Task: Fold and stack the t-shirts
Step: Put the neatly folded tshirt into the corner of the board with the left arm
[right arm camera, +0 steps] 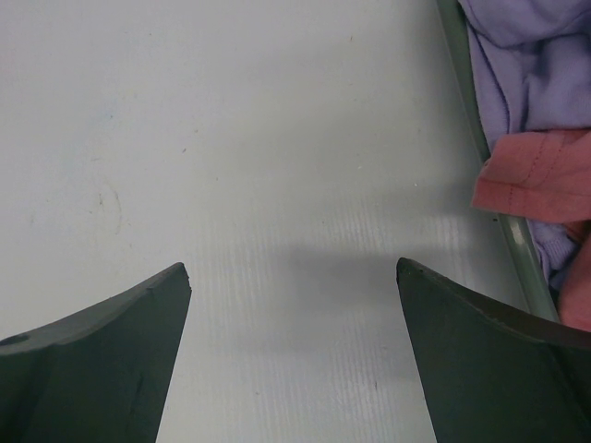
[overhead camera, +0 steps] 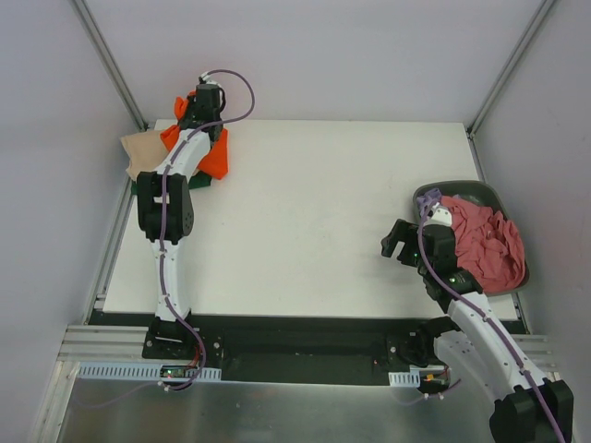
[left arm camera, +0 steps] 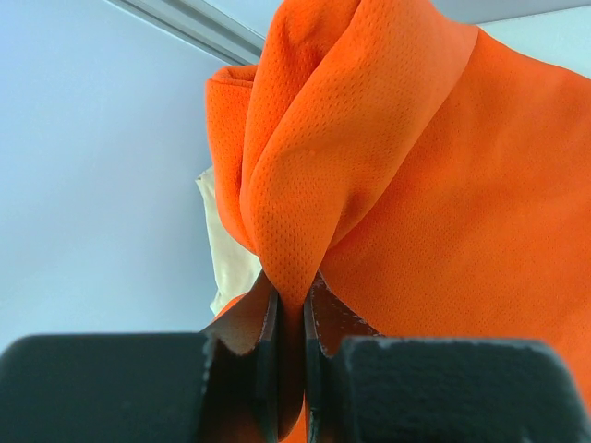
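My left gripper (overhead camera: 191, 112) is at the table's far left corner, shut on a fold of the bright orange t-shirt (overhead camera: 215, 159); in the left wrist view the orange t-shirt (left arm camera: 388, 185) bunches up from between the jaws. A beige t-shirt (overhead camera: 143, 151) lies under it on a dark green t-shirt (overhead camera: 148, 187). The beige t-shirt (left arm camera: 226, 249) also peeks out in the left wrist view. My right gripper (overhead camera: 399, 242) is open and empty above the table, left of the basket. The dusty pink t-shirt (overhead camera: 485, 245) and lilac t-shirt (overhead camera: 428, 197) lie in the basket; both also show in the right wrist view, pink (right arm camera: 531, 175) and lilac (right arm camera: 531, 65).
The dark grey oval basket (overhead camera: 476, 190) stands at the table's right edge; its rim (right arm camera: 466, 83) shows in the right wrist view. The white table (overhead camera: 305, 212) spans the middle. Grey walls with metal corner posts enclose the back and sides.
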